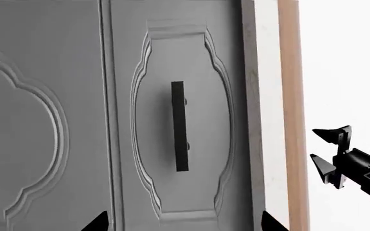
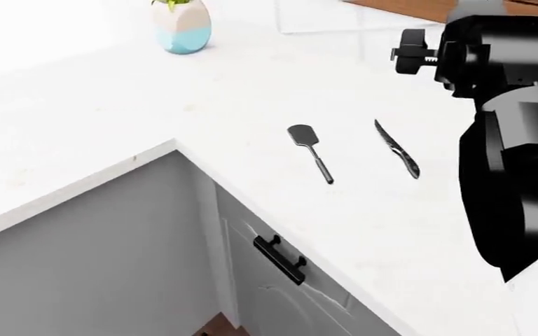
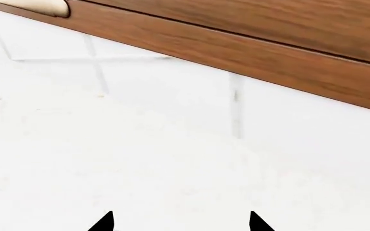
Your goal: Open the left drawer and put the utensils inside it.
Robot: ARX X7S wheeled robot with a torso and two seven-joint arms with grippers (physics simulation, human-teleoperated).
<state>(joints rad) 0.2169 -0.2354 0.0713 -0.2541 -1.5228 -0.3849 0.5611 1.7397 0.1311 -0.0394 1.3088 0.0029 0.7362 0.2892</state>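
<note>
Nothing is done yet, I judge: the left drawer point(image 1: 181, 125) is shut, spatula point(image 2: 308, 149) and knife point(image 2: 397, 148) lie on the desk point(image 2: 204, 98). My left end effector point(image 1: 183, 222) faces the handle point(image 1: 179, 126), spread and empty; my right end effector point(image 3: 179, 222) is likewise spread.

Bright, even light nearly washes out the white countertop point(image 2: 250, 91) (shadows faint), all sharply rendered.

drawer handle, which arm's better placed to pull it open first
Left, probably. Its wrist camera faces the shut left drawer with the black bar handle centred between the open left gripper tips. The right gripper, also open, sits above the white countertop, facing the wall.
</note>
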